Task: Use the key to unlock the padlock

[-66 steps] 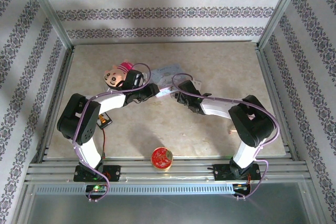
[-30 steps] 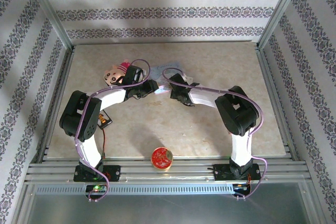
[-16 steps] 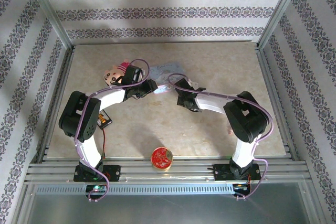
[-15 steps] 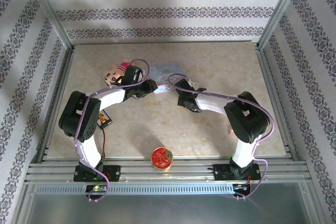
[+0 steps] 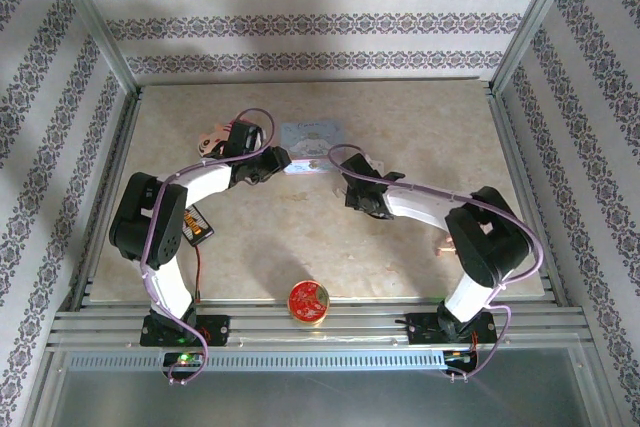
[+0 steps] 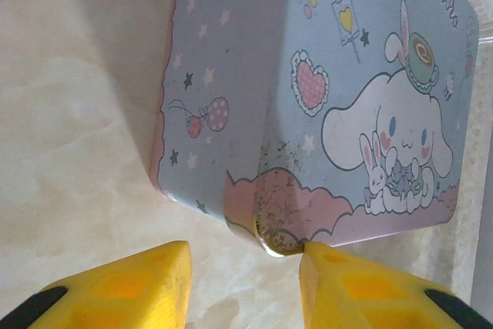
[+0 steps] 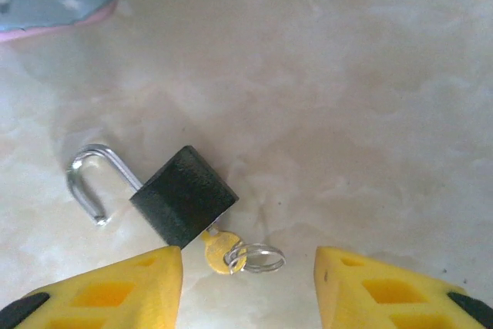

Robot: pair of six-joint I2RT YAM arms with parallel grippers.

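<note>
Currently the small black padlock with a silvery shackle (image 7: 183, 206) lies flat on the pale marbled table (image 7: 362, 90), just ahead of the right jaws, which stand spread with nothing between their yellow pads (image 7: 100, 290). A brass key (image 7: 214, 250) sits in the keyhole at the body's near end, with a thin wire ring (image 7: 258, 256) attached. One shackle leg looks clear of the body, so my reading is that the lock is already sprung. The jaws are probably set low here to take the key or the body. The left jaws are likewise spread and empty, their yellow pads (image 6: 115, 290) just beside the near corner of the pale blue rectangular cartoon tin (image 6: 308, 90), perhaps to steady it or nudge it aside. Tin and padlock are near each other, not touching. The table is matte, cream and veined, with a round red disc (image 5: 308, 299) at its near edge. The walls (image 5: 320, 22) are papered in grey-violet floral bands, with aluminium posts (image 5: 95, 32) at the corners.
</note>
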